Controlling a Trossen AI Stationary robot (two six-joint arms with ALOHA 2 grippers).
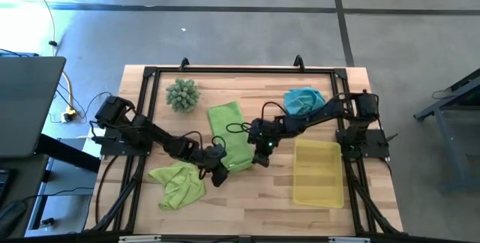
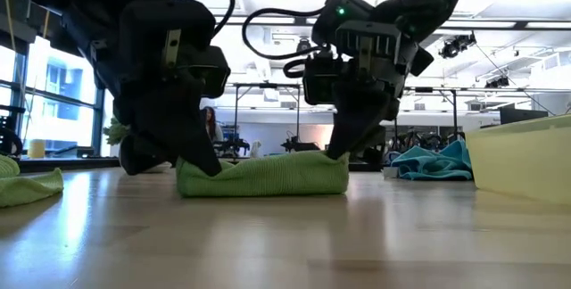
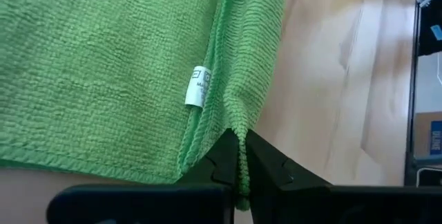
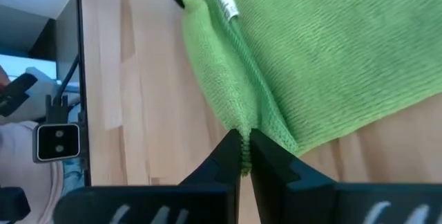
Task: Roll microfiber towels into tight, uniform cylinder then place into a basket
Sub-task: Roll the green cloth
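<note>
On the wooden table (image 1: 247,198), both claws, left (image 3: 239,156) and right (image 4: 242,144), pinch shut on the limp, light green towel's (image 1: 229,142) near corners, good holds for rolling.

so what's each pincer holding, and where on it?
Both hold the flat lime green towel: left pincer and right pincer each pinch a corner of its near edge.

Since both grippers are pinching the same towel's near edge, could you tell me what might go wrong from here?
1. The left gripper and right gripper each hold only a thin pinch at a corner of the green towel; the fabric could slip out once they start rolling.
2. If one corner advances faster, the roll may come out slanted or loose.
3. The crumpled green towel lies just beside the left gripper and might get dragged or snagged.
</note>
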